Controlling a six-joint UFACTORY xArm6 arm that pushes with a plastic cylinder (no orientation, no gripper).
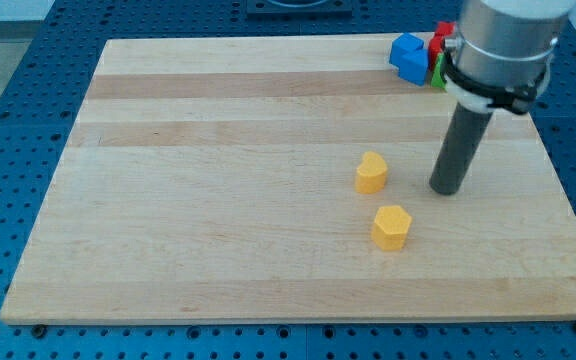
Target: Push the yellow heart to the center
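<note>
The yellow heart [371, 172] lies on the wooden board [218, 200], right of the board's middle. A yellow hexagon [391, 226] sits just below it and slightly to the right. My tip [447, 189] rests on the board to the right of the heart, a short gap away and not touching it. It is above and to the right of the hexagon.
A blue block [407, 56], a red block [438, 38] and a green block [436, 72] cluster at the board's top right, partly hidden behind the arm. A blue perforated table [8, 120] surrounds the board.
</note>
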